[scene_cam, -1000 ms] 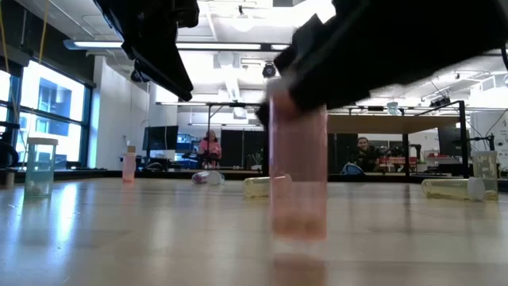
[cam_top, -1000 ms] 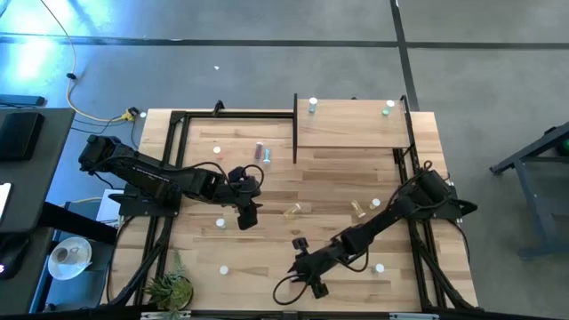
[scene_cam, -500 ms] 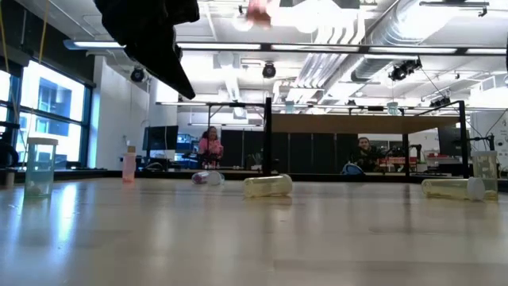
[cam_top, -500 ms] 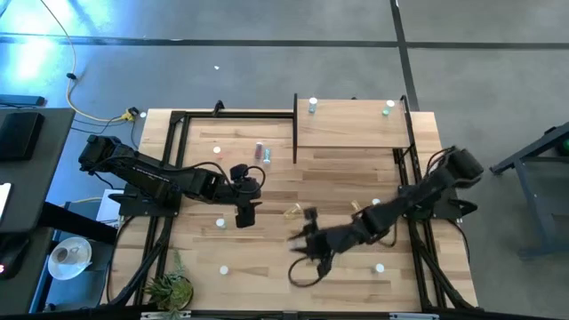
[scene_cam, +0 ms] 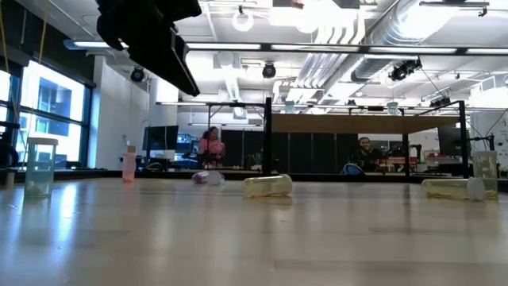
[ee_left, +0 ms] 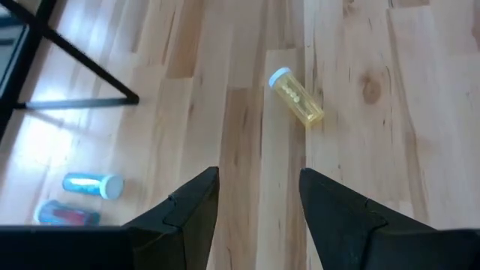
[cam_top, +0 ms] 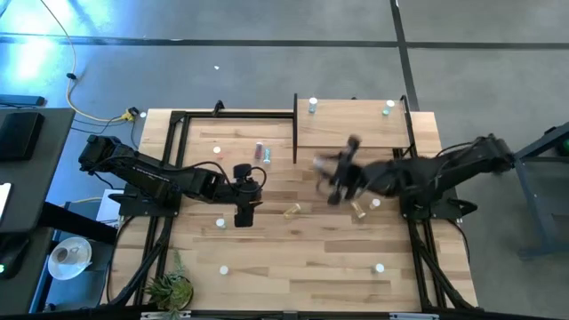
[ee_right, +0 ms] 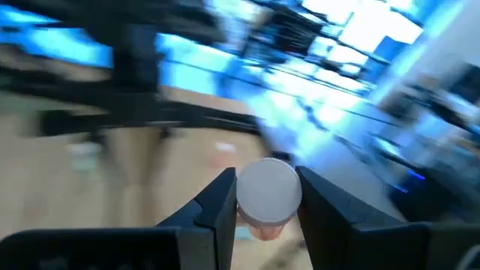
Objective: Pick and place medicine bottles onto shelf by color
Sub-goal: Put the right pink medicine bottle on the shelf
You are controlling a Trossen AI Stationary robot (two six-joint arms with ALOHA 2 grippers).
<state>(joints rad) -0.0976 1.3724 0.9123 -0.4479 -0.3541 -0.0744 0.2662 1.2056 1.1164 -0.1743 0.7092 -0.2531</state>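
High view: right gripper (cam_top: 342, 173) mid-table, just short of the shelf (cam_top: 356, 133), prob. carrying its load there; left gripper (cam_top: 244, 213) hangs over planks near a lying yellow bottle (cam_top: 292, 211). Low view: plank tabletop (scene_cam: 254, 238), office w/ seated people behind. Left wrist: jaws spread, empty. Right wrist: jaws pinching white-capped pinkish bottle (ee_right: 268, 196).

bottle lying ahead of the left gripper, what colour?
Yellow bottle, pale cap; clearest in left wrist view.
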